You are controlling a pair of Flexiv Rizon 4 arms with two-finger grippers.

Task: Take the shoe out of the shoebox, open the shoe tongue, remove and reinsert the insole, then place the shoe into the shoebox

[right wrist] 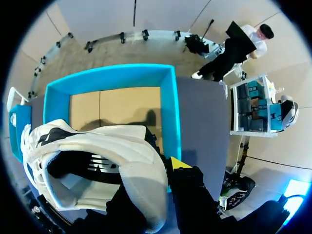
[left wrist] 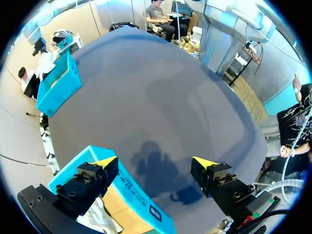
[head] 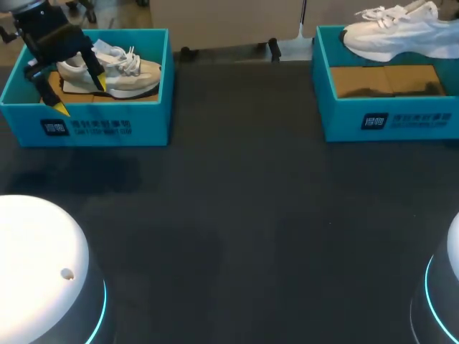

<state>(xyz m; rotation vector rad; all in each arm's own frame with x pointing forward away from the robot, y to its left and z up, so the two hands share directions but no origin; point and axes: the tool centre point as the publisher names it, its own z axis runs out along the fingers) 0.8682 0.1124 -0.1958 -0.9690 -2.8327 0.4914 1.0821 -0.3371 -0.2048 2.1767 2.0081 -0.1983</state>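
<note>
My left claw (head: 79, 93) hangs over the left shoebox (head: 107, 129), released and wide. 1 finger is above the box and the beige shoe (head: 133, 72) lying in it. The other finger is outside the front wall, over the dark counter (head: 237, 215). The right shoebox (head: 344, 118) is well apart, far right. The white shoe (head: 394, 32) is up over it, with my right claw (right wrist: 165, 168) grasping its heel. Only 1 yellow tip shows.

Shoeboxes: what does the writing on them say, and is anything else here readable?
left shoebox, front: pale print on a dark label, too blurred to read.
right shoebox, front: same kind of label, too blurred to read.
white shoe, side: dark stripes, no readable letters.
</note>
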